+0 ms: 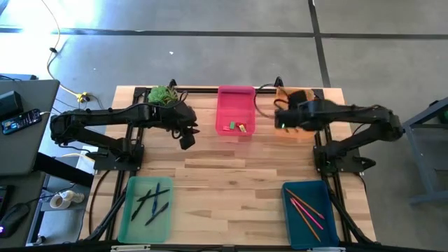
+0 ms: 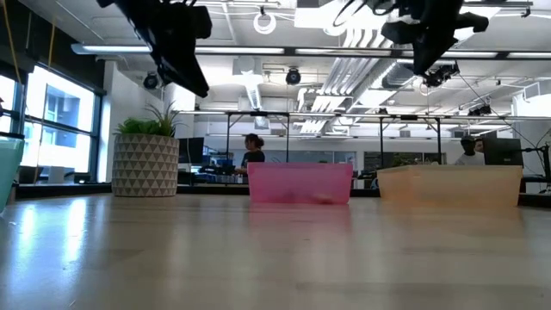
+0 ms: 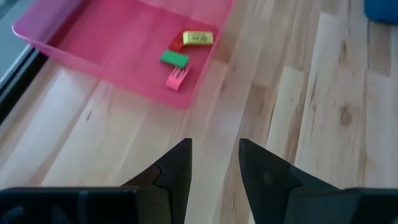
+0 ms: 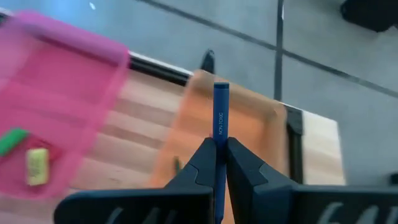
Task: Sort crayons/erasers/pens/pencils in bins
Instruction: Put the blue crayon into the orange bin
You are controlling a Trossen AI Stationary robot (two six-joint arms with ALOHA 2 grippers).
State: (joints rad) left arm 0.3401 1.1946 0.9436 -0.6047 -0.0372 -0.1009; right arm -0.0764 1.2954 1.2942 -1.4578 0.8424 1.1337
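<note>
My right pincer (image 4: 216, 163) is clamped on a blue crayon (image 4: 221, 118), raised above the orange bin (image 1: 294, 115) at the far right of the bench (image 1: 231, 189). My left pincer (image 3: 214, 177) hangs partly open and empty over bare wood, just beside the pink bin (image 1: 235, 112), which holds the erasers (image 3: 180, 53). Nearest the front edge, the light green bin (image 1: 145, 207) holds dark pens (image 1: 152, 201), and the dark teal bin (image 1: 309, 212) holds pencils (image 1: 306, 207).

Erasers (image 1: 236, 127) in rear middle bin (image 1: 236, 99)
</note>
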